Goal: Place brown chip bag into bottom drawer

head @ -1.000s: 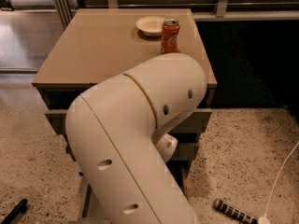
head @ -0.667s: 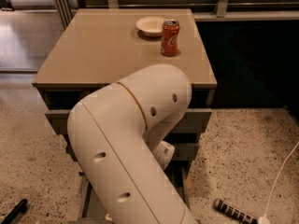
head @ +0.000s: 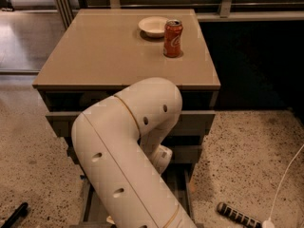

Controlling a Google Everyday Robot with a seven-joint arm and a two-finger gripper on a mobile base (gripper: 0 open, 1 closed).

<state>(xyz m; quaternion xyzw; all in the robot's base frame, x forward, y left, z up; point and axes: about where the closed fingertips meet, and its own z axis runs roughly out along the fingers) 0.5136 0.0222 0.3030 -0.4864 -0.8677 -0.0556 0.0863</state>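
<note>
My white arm (head: 123, 165) bends down in front of the grey cabinet and fills the middle of the camera view. The gripper is hidden behind the forearm, low down by the pulled-out bottom drawer (head: 178, 190). Only a strip of that drawer's grey floor and right side shows beside the arm. The brown chip bag is hidden from view. The two grey-fronted drawers higher up (head: 194, 122) appear on either side of the elbow.
On the tan cabinet top (head: 104, 51) stand a red soda can (head: 173, 38) and a cream bowl (head: 153, 26) at the back right. A black ridged handle (head: 237, 215) and a white cable (head: 285, 184) lie on the speckled floor to the right.
The arm's elbow has dropped lower and drawn to the left, uncovering more of the cabinet's front edge and right side. Can and bowl have not moved.
</note>
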